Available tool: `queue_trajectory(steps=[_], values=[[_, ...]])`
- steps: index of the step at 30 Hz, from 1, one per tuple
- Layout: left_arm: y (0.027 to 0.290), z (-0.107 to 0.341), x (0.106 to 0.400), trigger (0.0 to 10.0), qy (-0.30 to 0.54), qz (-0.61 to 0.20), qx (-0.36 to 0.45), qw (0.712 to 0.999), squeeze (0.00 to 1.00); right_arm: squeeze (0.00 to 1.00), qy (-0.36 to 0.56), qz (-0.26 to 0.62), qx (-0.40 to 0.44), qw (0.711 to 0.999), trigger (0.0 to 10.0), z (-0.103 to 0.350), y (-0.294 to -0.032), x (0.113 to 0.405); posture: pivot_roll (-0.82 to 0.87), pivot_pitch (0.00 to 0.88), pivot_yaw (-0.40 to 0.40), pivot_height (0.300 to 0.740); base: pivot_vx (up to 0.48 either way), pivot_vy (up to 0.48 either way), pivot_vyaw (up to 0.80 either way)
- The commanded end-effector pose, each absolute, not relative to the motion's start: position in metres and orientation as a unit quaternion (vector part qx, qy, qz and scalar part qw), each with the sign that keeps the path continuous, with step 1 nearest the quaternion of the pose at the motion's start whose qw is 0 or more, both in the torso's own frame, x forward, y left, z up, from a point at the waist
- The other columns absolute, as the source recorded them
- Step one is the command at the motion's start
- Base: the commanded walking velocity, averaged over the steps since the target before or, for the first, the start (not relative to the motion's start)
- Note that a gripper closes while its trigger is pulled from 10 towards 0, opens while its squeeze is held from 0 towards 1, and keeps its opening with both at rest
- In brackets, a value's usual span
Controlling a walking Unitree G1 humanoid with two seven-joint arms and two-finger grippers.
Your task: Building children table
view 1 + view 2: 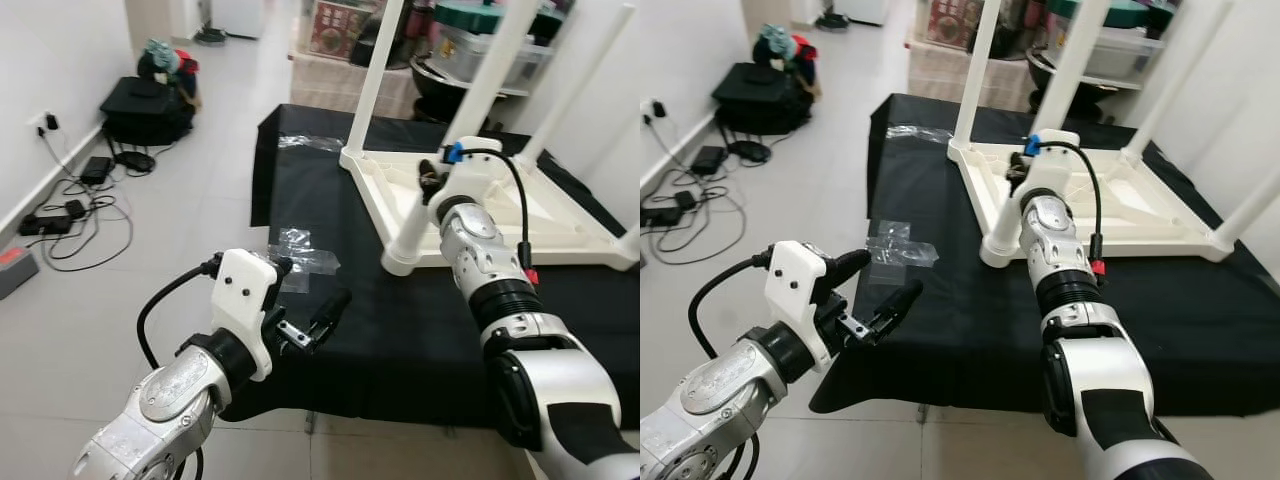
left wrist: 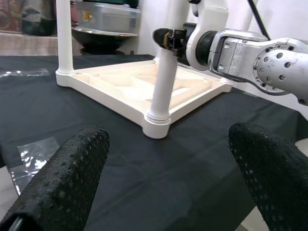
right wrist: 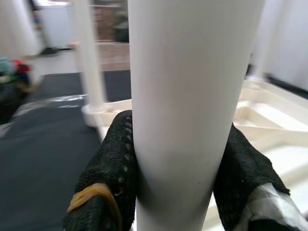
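Far left, on the grey tiled floor [image 1: 200,200], lie tangled cables [image 1: 85,205] by the wall, with a black bag [image 1: 148,108] behind them. Nearer, the left tool [image 1: 305,318] hovers over the near left corner of the black-covered desk [image 1: 400,330], its two fingers [image 2: 67,178] spread well apart and holding nothing. Just beyond it on the cloth sit strips of clear tape (crumpled, partly over the desk's edge). Further right, the white children's table [image 1: 480,205] lies upside down on the desk, its top flat on the cloth and its legs pointing up. The right tool [image 3: 178,159] is clamped on the nearest leg [image 1: 425,215], at the table's front corner; the wrist view shows one black finger [image 3: 113,163] pressed against each side of the white tube. The leg stands a little tilted in its corner socket. Behind the desk, storage bins [image 1: 490,45] sit on a shelf.
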State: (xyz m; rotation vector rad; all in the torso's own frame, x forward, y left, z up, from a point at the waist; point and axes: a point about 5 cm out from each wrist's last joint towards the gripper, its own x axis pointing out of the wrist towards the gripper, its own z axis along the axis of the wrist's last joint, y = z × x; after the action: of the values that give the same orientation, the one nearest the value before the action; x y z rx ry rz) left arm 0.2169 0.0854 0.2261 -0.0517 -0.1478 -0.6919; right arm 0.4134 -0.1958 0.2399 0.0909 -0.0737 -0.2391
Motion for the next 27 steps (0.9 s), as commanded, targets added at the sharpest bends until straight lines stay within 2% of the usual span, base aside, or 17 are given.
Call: queue_trajectory(steps=[1, 2, 6, 9, 10, 13, 15, 16, 17, 18, 19, 20, 21, 22, 23, 24, 27], values=[[0.085, 0.225, 0.216, 10.0, -0.071, -0.341, -0.025, 0.937, 0.0, 0.0, 0.026, -0.155, 0.031, 0.987, 0.2, 0.205, -0.201, 0.407, 0.06, 0.139, -0.153, 0.74, 0.0, 0.0, 0.0], [0.085, 0.225, 0.216, 10.0, -0.071, -0.34, -0.025, 0.937, 0.0, 0.0, 0.026, -0.13, 0.056, 0.99, 10.0, 0.204, -0.187, 0.409, 0.07, 0.139, -0.154, 0.74, 0.0, 0.0, 0.0], [0.085, 0.225, 0.217, 10.0, -0.071, -0.34, -0.024, 0.937, 0.0, 0.0, -0.028, -0.023, 0.088, 0.995, 10.0, 0.22, -0.15, 0.414, 0.06, 0.138, -0.151, 0.74, 0.0, 0.0, 0.0], [0.085, 0.225, 0.217, 10.0, -0.071, -0.34, -0.024, 0.938, 0.0, 0.0, -0.041, -0.018, 0.088, 0.995, 10.0, 0.224, -0.144, 0.415, 0.06, 0.138, -0.151, 0.74, 0.0, 0.0, 0.0], [0.085, 0.226, 0.217, 10.0, -0.071, -0.339, -0.024, 0.938, 0.0, 1.0, -0.05, -0.017, 0.093, 0.994, 10.0, 0.229, -0.145, 0.416, 0.06, 0.138, -0.155, 0.74, 0.0, 0.0, 0.0], [0.085, 0.225, 0.217, 10.0, -0.071, -0.339, -0.024, 0.938, 0.0, 1.0, -0.065, -0.006, 0.099, 0.993, 10.0, 0.236, -0.147, 0.416, 0.07, 0.139, -0.155, 0.74, 0.0, 0.0, 0.0], [0.085, 0.225, 0.216, 10.0, -0.071, -0.338, -0.024, 0.938, 0.0, 1.0, -0.085, 0.039, 0.126, 0.988, 10.0, 0.248, -0.144, 0.417, 0.06, 0.14, -0.156, 0.74, 0.0, 0.0, 0.0], [0.086, 0.225, 0.216, 10.0, -0.071, -0.338, -0.024, 0.938, 0.0, 1.0, -0.075, 0.109, 0.148, 0.98, 10.0, 0.249, -0.136, 0.416, 0.06, 0.14, -0.156, 0.74, 0.0, 0.0, 0.0], [0.086, 0.225, 0.216, 10.0, -0.071, -0.338, -0.024, 0.938, 0.0, 1.0, -0.075, 0.109, 0.148, 0.98, 10.0, 0.249, -0.136, 0.416, 0.06, 0.14, -0.156, 0.74, 0.0, 0.0, 0.0], [0.086, 0.225, 0.216, 10.0, -0.071, -0.337, -0.024, 0.938, 0.0, 0.87, -0.069, 0.271, 0.159, 0.947, 10.0, 0.251, -0.121, 0.407, 0.06, 0.14, -0.156, 0.74, 0.0, 0.0, 0.0], [0.086, 0.225, 0.216, 10.0, -0.071, -0.338, -0.024, 0.938, 0.0, 0.87, -0.069, 0.348, 0.153, 0.922, 10.0, 0.251, -0.115, 0.399, 0.06, 0.14, -0.156, 0.74, 0.0, 0.0, 0.0], [0.086, 0.225, 0.216, 10.0, -0.071, -0.338, -0.024, 0.938, 0.0, 0.87, -0.069, 0.348, 0.153, 0.922, 10.0, 0.251, -0.115, 0.399, 0.06, 0.14, -0.156, 0.74, 0.0, 0.0, 0.0], [0.086, 0.226, 0.216, 10.0, -0.071, -0.338, -0.024, 0.938, 0.0, 0.0, -0.068, 0.425, 0.14, 0.892, 10.0, 0.25, -0.112, 0.387, 0.06, 0.14, -0.155, 0.74, 0.0, 0.0, 0.0], [0.086, 0.226, 0.216, 10.0, -0.071, -0.338, -0.024, 0.938, 0.0, 0.0, -0.066, 0.49, 0.132, 0.859, 10.0, 0.248, -0.11, 0.375, 0.06, 0.14, -0.155, 0.74, 0.0, 0.0, 0.0], [0.086, 0.226, 0.216, 10.0, -0.071, -0.338, -0.024, 0.938, 0.0, 0.0, -0.066, 0.49, 0.132, 0.859, 10.0, 0.248, -0.11, 0.375, 0.06, 0.14, -0.155, 0.74, 0.0, 0.0, 0.0], [0.086, 0.226, 0.216, 10.0, -0.072, -0.338, -0.024, 0.938, 0.0, 0.0, -0.066, 0.532, 0.124, 0.835, 10.0, 0.246, -0.111, 0.367, 0.06, 0.14, -0.155, 0.74, 0.0, 0.0, 0.0], [0.086, 0.226, 0.217, 10.0, -0.072, -0.338, -0.024, 0.938, 0.0, 0.0, -0.066, 0.56, 0.115, 0.818, 10.0, 0.243, -0.113, 0.362, 0.06, 0.139, -0.155, 0.74, 0.0, 0.0, 0.0]])
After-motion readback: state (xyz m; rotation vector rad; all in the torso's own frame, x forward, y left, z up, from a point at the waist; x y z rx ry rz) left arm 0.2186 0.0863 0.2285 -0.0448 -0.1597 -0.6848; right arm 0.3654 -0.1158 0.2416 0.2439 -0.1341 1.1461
